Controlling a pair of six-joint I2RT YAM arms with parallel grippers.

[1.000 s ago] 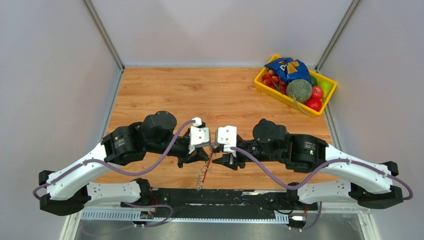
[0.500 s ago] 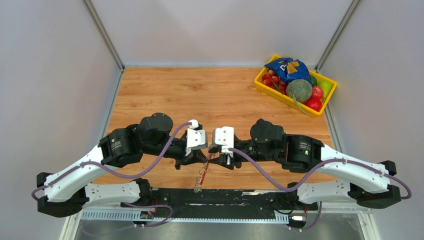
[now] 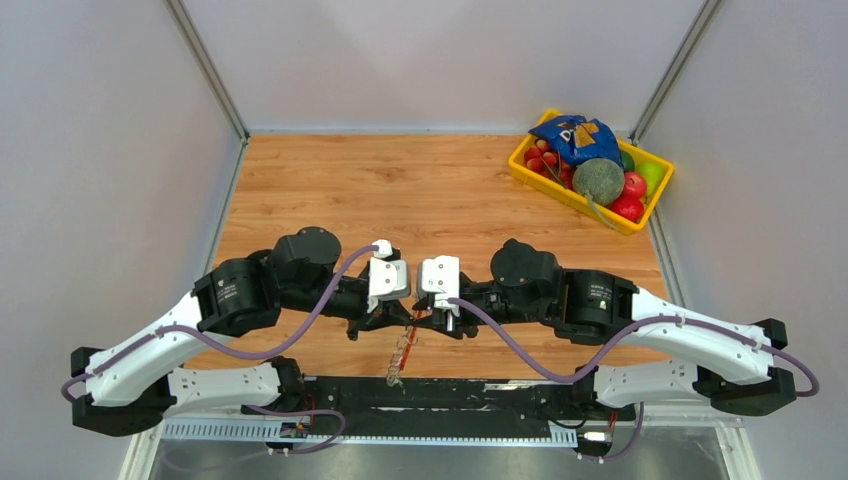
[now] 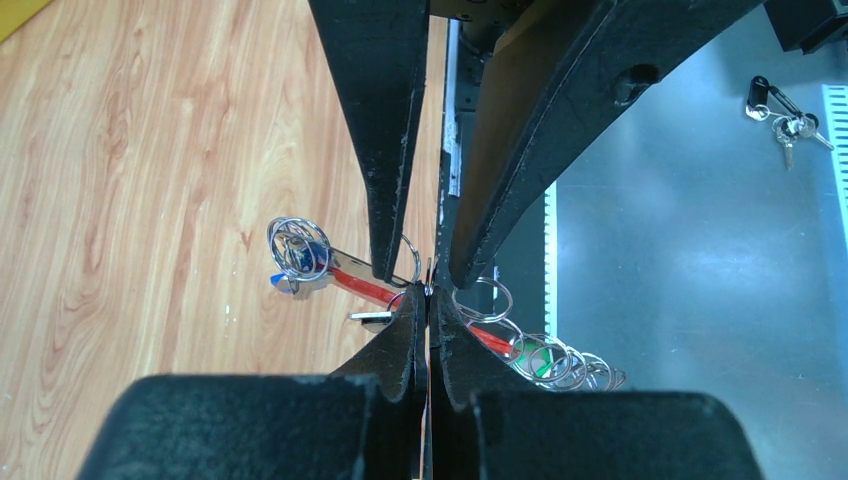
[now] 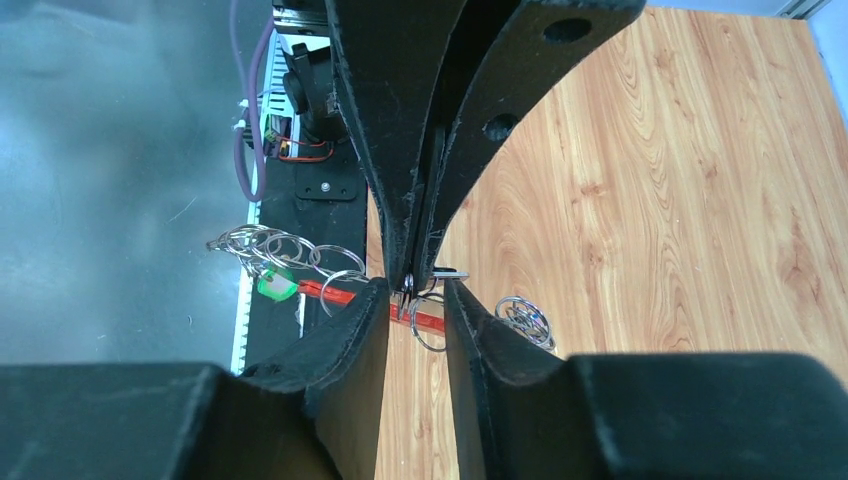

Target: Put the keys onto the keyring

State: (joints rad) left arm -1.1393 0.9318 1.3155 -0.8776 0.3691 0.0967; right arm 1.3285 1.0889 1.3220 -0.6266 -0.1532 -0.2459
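My left gripper (image 4: 430,298) is shut on a thin silver ring of the keyring (image 4: 428,272), held above the table's near edge. The strap's red strip (image 4: 358,285) and green tip (image 4: 540,364) trail off with several silver rings (image 4: 565,366). In the top view the strap (image 3: 402,350) hangs below both grippers. My right gripper (image 5: 415,290) is open, its fingers straddling the left fingertips (image 5: 410,270) and a ring (image 5: 430,335). The blue-headed key (image 4: 284,280) sits in a ring cluster (image 4: 298,248). A silver blade (image 4: 372,316) of the other key pokes out beside my left finger.
A yellow basket (image 3: 520,165) with fruit and a blue bag stands at the back right. The wooden table (image 3: 400,190) ends just below the grippers at the black base rail (image 3: 450,395). Another bunch of keys (image 4: 790,120) lies on the grey floor beyond the edge.
Both grippers have moved together a little to the left and toward the near edge, carrying the strap along. They have stayed tip to tip.
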